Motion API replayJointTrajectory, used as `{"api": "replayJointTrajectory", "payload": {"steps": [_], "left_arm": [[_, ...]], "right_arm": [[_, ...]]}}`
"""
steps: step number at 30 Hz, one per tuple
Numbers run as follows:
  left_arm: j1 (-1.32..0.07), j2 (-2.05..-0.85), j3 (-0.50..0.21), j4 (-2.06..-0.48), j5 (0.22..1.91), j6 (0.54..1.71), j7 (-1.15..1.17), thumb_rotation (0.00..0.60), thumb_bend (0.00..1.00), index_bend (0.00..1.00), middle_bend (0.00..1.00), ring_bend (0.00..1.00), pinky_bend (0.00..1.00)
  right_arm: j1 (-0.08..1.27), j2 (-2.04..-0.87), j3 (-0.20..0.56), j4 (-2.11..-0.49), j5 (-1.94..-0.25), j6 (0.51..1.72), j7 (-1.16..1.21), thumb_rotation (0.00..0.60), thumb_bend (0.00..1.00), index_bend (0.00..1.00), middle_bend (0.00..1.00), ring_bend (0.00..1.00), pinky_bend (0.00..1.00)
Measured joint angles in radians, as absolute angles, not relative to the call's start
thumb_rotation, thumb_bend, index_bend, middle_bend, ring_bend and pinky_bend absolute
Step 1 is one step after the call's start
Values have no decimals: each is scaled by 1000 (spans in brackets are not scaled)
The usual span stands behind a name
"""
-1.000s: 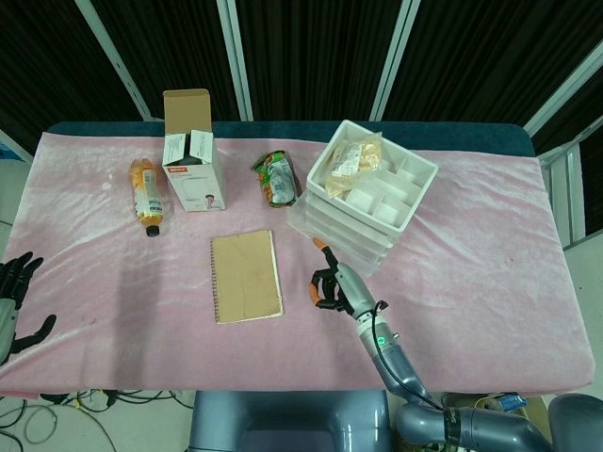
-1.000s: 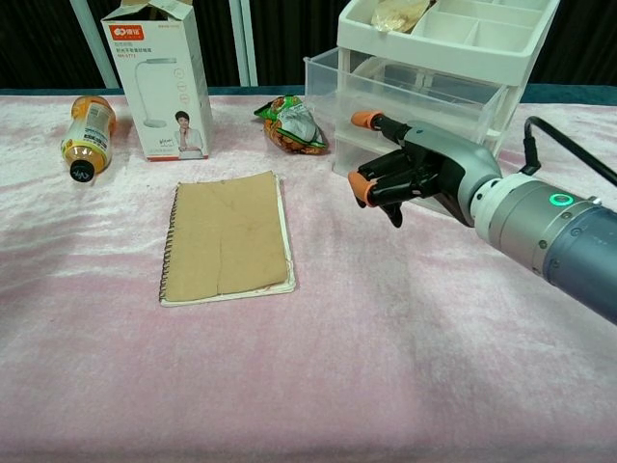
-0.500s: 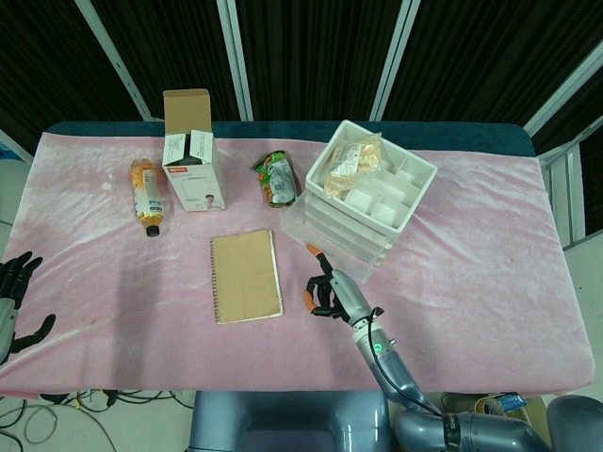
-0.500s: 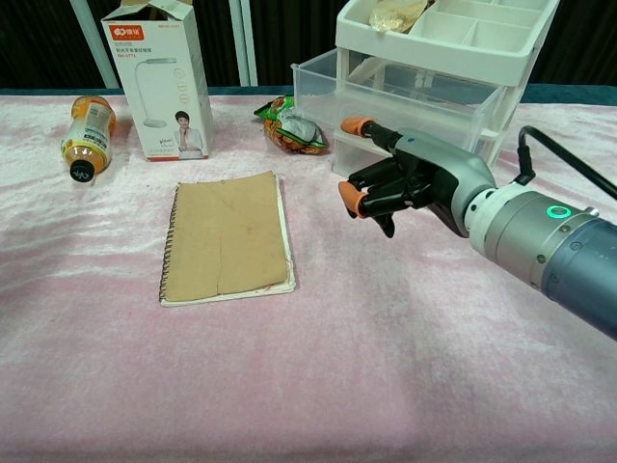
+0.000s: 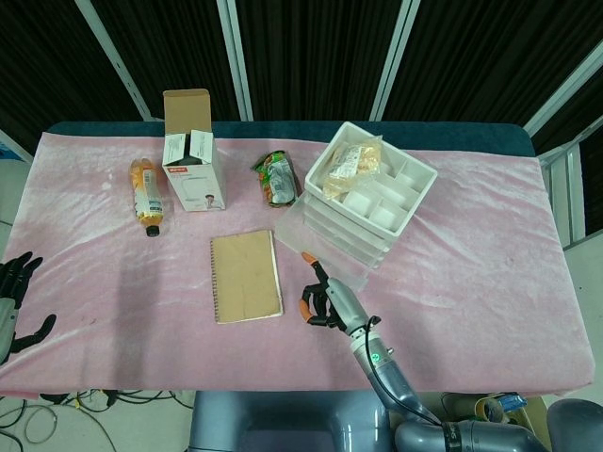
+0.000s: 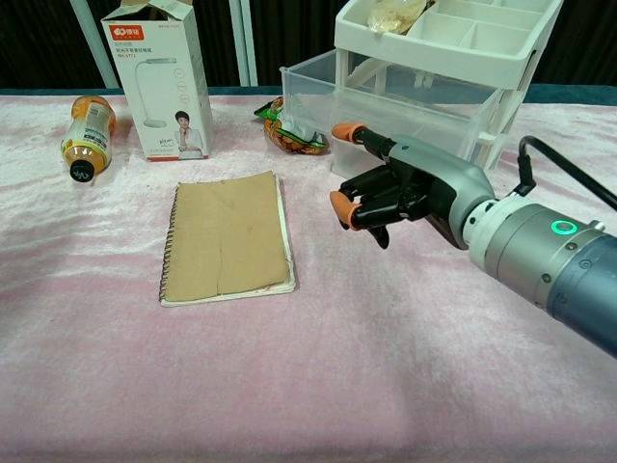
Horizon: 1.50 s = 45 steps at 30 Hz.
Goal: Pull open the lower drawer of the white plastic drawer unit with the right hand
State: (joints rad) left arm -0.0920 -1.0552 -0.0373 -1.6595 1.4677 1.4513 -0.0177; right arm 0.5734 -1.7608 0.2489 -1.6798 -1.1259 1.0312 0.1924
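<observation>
Just behind the right robot hand [image 6: 386, 188], the clear lower drawer [image 6: 386, 101] juts out of the white drawer unit [image 5: 369, 202]; its fingers are curled, whether hooked on the drawer front cannot be told. Left of it lies a notebook [image 6: 228, 236]. The left robot hand [image 5: 14, 306] hangs spread and empty off the worktop's [image 5: 490, 254] far-left edge.

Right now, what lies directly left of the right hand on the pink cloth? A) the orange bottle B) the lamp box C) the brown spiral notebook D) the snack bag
C: the brown spiral notebook lies flat just left of the right hand, while the other items sit farther back.
</observation>
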Motion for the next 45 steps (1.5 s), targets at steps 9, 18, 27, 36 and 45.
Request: {"api": "replayJointTrajectory", "payload": {"steps": [9,18,27,36,45], "left_arm": [[-92,-1054,-37,-1660,1466,1450,-19,600,309,58,12,0,6],[-93,-1055,-37,-1665,1461,1446,-5,600,309,58,12,0,6],[-92,-1054,-38,-1667,1458,1444,-2,600,309,58,12,0,6],[-92,-1055,-38,-1670,1456,1445,5,600,309,58,12,0,6],[-91,-1053,-35,-1672,1459,1444,9,600,309,58,12,0,6]], "right_arm": [[568,-1765,241,-1684,-1109,1028,171,600,479,45,683,752,712],[547,-1765,218,-1688,-1095,1030,161,600,480,45,683,752,712],[530,-1752,180,-1701,-1092,1008,158,600,481,46,683,752,712],[495,-1682,113,-1731,-1157,977,213,600,482,46,676,742,712],[461,-1590,45,-1740,-1251,945,323,600,482,46,668,731,712]]}}
